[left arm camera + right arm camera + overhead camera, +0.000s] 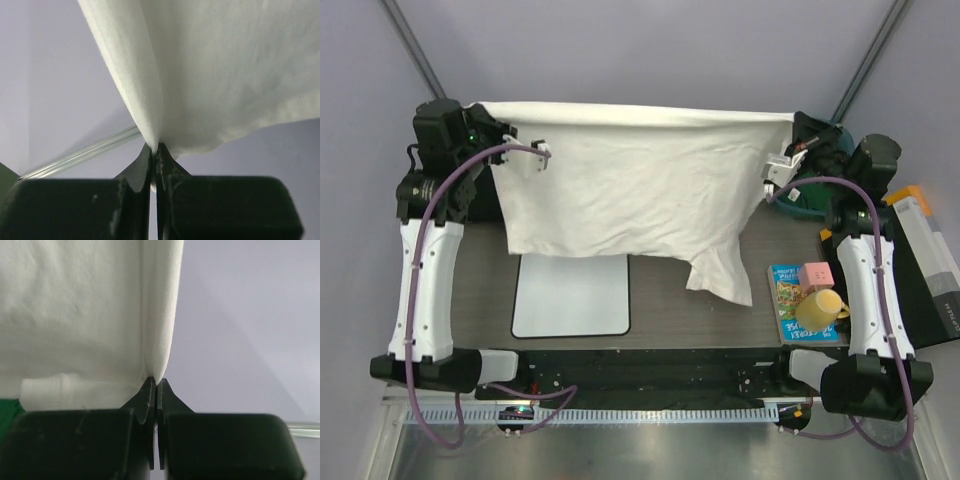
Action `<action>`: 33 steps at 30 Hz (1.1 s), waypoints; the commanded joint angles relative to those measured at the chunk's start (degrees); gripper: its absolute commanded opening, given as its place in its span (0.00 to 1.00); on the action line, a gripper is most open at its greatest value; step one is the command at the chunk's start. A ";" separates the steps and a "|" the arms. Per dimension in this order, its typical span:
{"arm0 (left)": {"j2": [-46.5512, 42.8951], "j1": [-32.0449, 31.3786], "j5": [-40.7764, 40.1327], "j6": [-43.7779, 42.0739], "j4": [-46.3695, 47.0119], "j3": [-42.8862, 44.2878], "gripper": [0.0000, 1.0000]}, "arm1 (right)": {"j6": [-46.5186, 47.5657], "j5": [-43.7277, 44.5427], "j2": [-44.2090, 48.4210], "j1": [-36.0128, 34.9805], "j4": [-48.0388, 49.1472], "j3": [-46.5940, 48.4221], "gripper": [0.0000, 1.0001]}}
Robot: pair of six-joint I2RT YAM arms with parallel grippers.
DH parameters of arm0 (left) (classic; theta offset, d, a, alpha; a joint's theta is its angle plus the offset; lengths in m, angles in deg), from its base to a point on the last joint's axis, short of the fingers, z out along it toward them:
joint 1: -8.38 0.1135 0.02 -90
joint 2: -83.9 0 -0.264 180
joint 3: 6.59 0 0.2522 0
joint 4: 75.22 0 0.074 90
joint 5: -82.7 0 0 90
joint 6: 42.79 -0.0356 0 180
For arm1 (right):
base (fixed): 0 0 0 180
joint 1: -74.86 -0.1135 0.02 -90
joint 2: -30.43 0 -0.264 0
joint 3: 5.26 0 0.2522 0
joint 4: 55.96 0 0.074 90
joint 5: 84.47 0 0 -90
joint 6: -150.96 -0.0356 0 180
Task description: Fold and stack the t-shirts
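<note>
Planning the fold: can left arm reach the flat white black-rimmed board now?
Probably not: the left end effector is shut on the white cloth t-shirt, though the flat white board lies mostly uncovered.

Lab booth: blank lilac walls (650, 50), metal struts (412, 42), bolted robot arms (425, 290).

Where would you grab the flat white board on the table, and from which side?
Probably its near edge, coming in low from the robot's side. The white board lies flat on the table, so no top pinch, and the hanging white t-shirt crowds its far edge.
</note>
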 commanded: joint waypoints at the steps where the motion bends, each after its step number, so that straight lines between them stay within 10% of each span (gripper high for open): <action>1: 8.52 5.23 -0.78 -8.39 7.00 5.05 0.00 | 2.15 2.04 -6.02 1.16 14.10 1.24 0.01; 11: 9.10 5.50 4.23 -3.40 32.51 9.54 0.00 | -10.41 6.62 -6.23 3.88 20.14 17.40 0.01; 15: -0.98 5.50 5.02 -4.78 31.46 -8.49 0.00 | -8.58 3.73 1.04 3.88 11.70 9.44 0.01; 24: -24.83 5.41 9.16 -16.03 13.98 -56.57 0.00 | 13.03 -2.34 14.43 3.88 -26.77 -20.28 0.01; 33: -23.89 5.50 4.76 -16.31 -8.34 -74.58 0.00 | 36.32 2.39 8.90 3.97 -68.97 -28.73 0.01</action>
